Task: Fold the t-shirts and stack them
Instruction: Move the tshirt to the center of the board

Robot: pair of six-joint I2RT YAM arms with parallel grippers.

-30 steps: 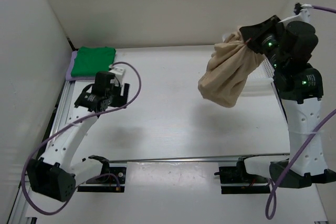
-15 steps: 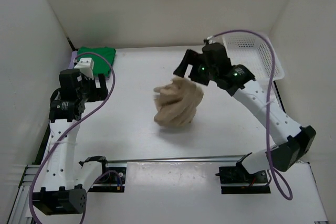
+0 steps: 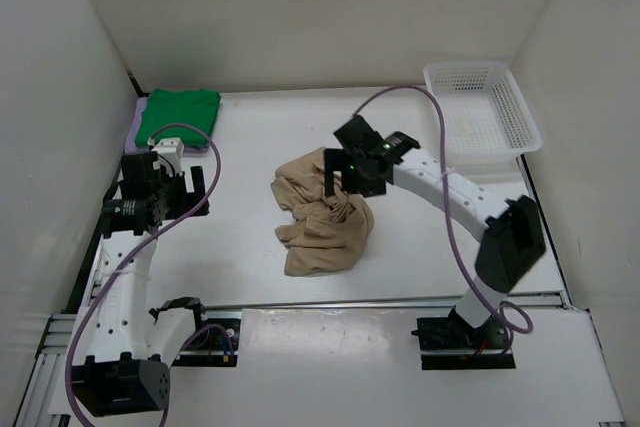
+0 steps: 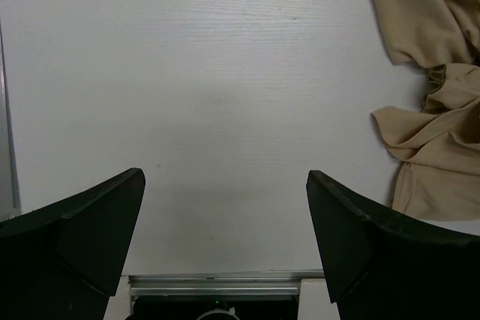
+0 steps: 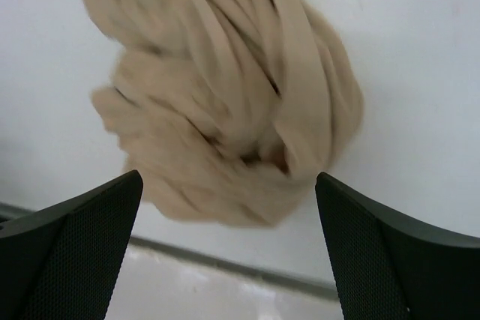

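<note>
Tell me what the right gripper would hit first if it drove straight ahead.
The crumpled beige t-shirt, lying directly ahead of the open right gripper; how far off is unclear.

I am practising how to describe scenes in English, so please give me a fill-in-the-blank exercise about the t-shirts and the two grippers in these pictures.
1. The right gripper hangs with jaws ___ above the beige t-shirt.
2. That t-shirt is crumpled, but the green t-shirt is already ___.
3. The green t-shirt lies on ___ of the lavender t-shirt.
4. The left gripper holds ___.
Missing words: open; folded; top; nothing.
</note>
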